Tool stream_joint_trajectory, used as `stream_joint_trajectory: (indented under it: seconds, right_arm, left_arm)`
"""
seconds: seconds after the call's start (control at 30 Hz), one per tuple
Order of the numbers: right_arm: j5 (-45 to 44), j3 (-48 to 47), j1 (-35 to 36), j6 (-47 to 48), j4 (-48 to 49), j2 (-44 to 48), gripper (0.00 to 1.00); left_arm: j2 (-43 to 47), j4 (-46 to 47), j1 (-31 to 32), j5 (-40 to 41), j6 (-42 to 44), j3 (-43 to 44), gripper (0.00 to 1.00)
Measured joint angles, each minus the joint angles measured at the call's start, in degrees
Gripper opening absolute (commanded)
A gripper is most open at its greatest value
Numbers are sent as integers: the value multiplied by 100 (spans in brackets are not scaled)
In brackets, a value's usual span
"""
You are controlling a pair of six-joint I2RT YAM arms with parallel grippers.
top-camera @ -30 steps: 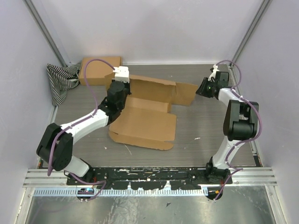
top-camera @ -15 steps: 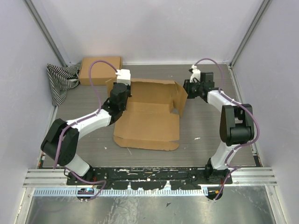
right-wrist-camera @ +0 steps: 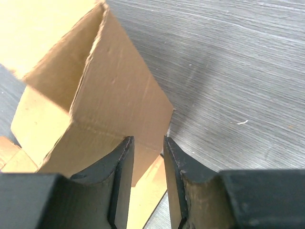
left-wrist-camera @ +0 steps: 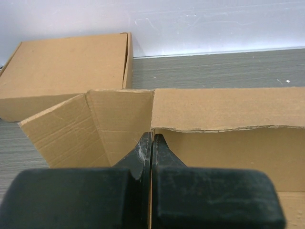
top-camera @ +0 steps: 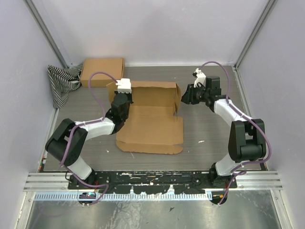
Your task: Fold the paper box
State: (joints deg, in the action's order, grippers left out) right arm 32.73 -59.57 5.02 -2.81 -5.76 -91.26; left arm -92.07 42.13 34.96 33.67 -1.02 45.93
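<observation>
The paper box (top-camera: 150, 126) lies in the middle of the table, its base flat and its back wall (top-camera: 153, 93) standing up. My left gripper (top-camera: 123, 97) is shut on the wall's left end, where a side flap (left-wrist-camera: 90, 124) bends off; a thin cardboard edge shows between the jaws in the left wrist view (left-wrist-camera: 152, 143). My right gripper (top-camera: 185, 98) is at the box's right end, jaws a narrow gap apart. In the right wrist view (right-wrist-camera: 148, 145) its fingertips are against the face of the raised right flap (right-wrist-camera: 114, 100), not clamping it.
A second, closed brown box (top-camera: 101, 71) sits at the back left, and also shows in the left wrist view (left-wrist-camera: 66, 67). A striped cloth (top-camera: 62, 85) lies against the left wall. Enclosure walls stand close on three sides.
My right gripper has moved left and swung the box's right flap up and inward. The box has turned square to the table and shifted slightly right. My left gripper stayed shut on the wall.
</observation>
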Motion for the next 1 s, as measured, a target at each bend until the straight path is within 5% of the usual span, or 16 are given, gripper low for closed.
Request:
stream_joint_trajectory:
  seconds: [0.33, 1.0]
  right_arm:
    - [496, 520, 0, 20, 291, 240, 40]
    - [809, 372, 219, 280, 487, 201, 53]
  left_arm:
    - [-511, 1534, 2, 170, 302, -503, 0]
    - [-428, 1443, 2, 186, 247, -540, 0]
